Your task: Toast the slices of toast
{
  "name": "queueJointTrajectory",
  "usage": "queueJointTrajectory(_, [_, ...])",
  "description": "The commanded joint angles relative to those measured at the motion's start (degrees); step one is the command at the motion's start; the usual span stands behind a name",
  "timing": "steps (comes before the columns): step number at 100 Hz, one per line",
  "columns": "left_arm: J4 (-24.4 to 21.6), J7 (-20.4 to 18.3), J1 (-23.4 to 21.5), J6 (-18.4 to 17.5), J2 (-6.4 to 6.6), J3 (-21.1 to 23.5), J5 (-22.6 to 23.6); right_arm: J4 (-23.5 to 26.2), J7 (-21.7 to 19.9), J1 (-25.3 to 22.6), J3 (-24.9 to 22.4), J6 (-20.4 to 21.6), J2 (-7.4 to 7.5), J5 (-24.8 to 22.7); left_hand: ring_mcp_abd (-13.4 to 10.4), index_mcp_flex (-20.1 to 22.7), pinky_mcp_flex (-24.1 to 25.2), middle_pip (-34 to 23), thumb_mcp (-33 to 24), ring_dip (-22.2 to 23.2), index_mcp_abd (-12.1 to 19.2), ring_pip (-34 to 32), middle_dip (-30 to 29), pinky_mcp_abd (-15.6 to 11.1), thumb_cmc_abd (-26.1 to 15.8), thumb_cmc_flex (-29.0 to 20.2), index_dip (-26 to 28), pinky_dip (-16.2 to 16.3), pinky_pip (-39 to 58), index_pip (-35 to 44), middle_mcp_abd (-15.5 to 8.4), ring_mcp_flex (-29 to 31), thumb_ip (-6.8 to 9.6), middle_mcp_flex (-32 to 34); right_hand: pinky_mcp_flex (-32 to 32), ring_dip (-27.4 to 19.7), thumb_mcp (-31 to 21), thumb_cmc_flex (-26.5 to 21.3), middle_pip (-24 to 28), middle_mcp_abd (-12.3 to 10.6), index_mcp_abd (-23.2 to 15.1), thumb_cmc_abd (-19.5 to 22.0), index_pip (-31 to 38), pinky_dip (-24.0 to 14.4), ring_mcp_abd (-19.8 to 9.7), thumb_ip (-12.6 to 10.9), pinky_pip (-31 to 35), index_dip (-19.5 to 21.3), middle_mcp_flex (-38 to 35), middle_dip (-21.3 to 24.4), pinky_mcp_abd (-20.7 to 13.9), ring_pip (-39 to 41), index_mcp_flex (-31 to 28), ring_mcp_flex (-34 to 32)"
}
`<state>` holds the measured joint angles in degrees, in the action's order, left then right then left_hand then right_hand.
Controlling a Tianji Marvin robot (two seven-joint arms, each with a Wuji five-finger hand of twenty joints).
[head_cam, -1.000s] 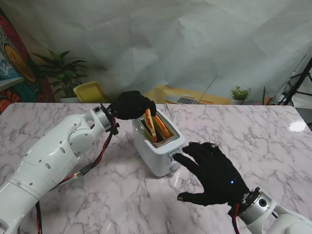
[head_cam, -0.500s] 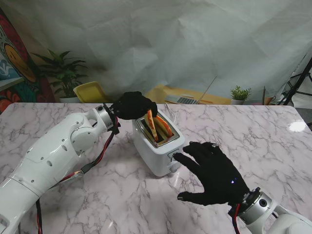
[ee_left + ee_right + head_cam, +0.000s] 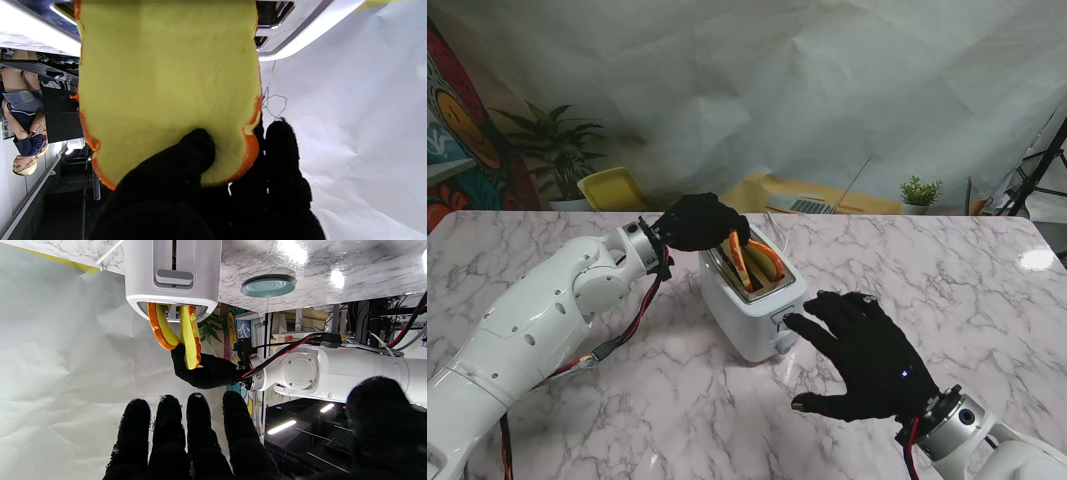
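- On the marble bench (image 3: 627,400), pretty much dead centre, sits the white toaster (image 3: 752,305) with both toast slices poking out of its top slots.
- Left-slot toast slice (image 3: 738,260) is yellow with an orange crust, standing upright and partly down in the slot.
- Left hand (image 3: 697,220) has it pinched at the top edge; the left wrist view shows black fingers (image 3: 186,160) clamped on both faces of the bread.
- Second toast slice (image 3: 765,260) is in the other slot just beside it, leaning over a bit, nobody touching it.
- Right hand (image 3: 867,360) hovers palm down just nearer to me than the toaster, fingers (image 3: 166,426) spread, holding nothing, not touching the toaster.
- Toaster's lever (image 3: 174,276) is on the end facing that hand.
- Round teal disc (image 3: 268,285) lies on the bench near the toaster; can't tell what it is.
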<state>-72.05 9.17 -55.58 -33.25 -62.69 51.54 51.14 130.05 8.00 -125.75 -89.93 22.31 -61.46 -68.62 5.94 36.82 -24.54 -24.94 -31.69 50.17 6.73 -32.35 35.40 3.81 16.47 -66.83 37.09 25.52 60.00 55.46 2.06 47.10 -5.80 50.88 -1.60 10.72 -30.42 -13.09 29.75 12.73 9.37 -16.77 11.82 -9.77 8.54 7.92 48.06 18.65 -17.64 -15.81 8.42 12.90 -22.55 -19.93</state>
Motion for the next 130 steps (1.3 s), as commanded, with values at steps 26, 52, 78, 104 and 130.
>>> queueJointTrajectory(26, [-0.39,-1.38,-0.86,-0.42,0.11,0.16,0.01,-0.12,0.14,-0.15,0.4,-0.68,0.02,-0.15,-0.59,3.77,0.67,-3.91,1.86,-0.34,3.01,-1.21,1.22,-2.7,-3.53,-4.4,3.52,1.38,-1.45,10.82,-2.49,1.2,0.18,4.33,1.08,-1.21,1.1,1.17,-1.3,0.96,1.97,1.67,-1.44,0.76,-0.29,-1.32,-1.22,0.35,1.64,0.61,-1.51,-2.36,0.08,1.79])
queueJointTrajectory(52, [0.37,-1.16,-0.18,-0.94,0.12,-1.28,0.43,-0.22,0.23,-0.31,0.22,-0.63,0.02,-0.21,0.11,2.32,1.55,-2.08,6.79,-3.58,0.37,-0.15,-0.76,-2.23,-5.4,-6.75,0.88,3.63,-2.91,6.81,-1.36,-0.71,0.97,2.26,0.97,-1.22,1.08,1.14,-1.37,0.9,1.87,1.61,-1.45,0.79,-0.18,-1.33,-1.21,0.48,1.57,0.63,-1.44,-2.4,-0.01,1.77])
queueJointTrajectory(78, [-0.58,-2.31,-0.34,-1.58,0.72,-0.93,1.99,-0.24,0.05,-0.36,0.19,-0.83,0.0,-0.05,0.81,-3.33,4.5,7.16,11.97,-5.4,-2.13,5.71,-0.54,-2.06,0.8,-5.6,-10.5,3.68,-5.83,1.8,-0.24,-4.55,1.29,-0.7,0.99,-1.23,1.06,1.11,-1.39,0.99,1.84,1.56,-1.51,0.81,-0.22,-1.33,-1.21,0.58,1.57,0.62,-1.46,-2.4,0.03,1.75])
queueJointTrajectory(104, [-2.83,-4.9,-1.73,-1.85,1.67,1.21,3.8,-0.38,-0.17,-0.11,0.38,-0.88,0.03,0.06,1.02,-10.43,10.89,3.35,15.93,-17.83,-9.2,7.76,-13.01,-1.52,2.48,-1.27,-10.88,2.55,-10.38,-9.68,2.14,-15.38,1.51,-15.64,1.01,-1.23,0.98,1.01,-1.4,0.95,1.86,1.44,-1.51,0.83,-0.2,-1.33,-1.21,0.68,1.57,0.62,-1.46,-2.42,-0.1,1.78])
queueJointTrajectory(130, [-4.71,-4.87,-3.04,-1.43,2.21,2.96,6.44,-0.53,-0.43,0.3,0.7,-1.0,0.09,-0.03,3.84,-17.89,20.65,7.28,8.25,-21.85,-18.4,9.83,-15.76,-0.27,-0.4,10.39,-13.72,-0.22,-14.86,-29.83,6.28,-31.57,1.65,-31.69,1.02,-1.22,0.89,1.1,-1.35,0.96,1.99,1.5,-1.53,0.87,-0.28,-1.31,-1.26,0.74,1.49,0.59,-1.52,-2.39,-0.28,1.73])
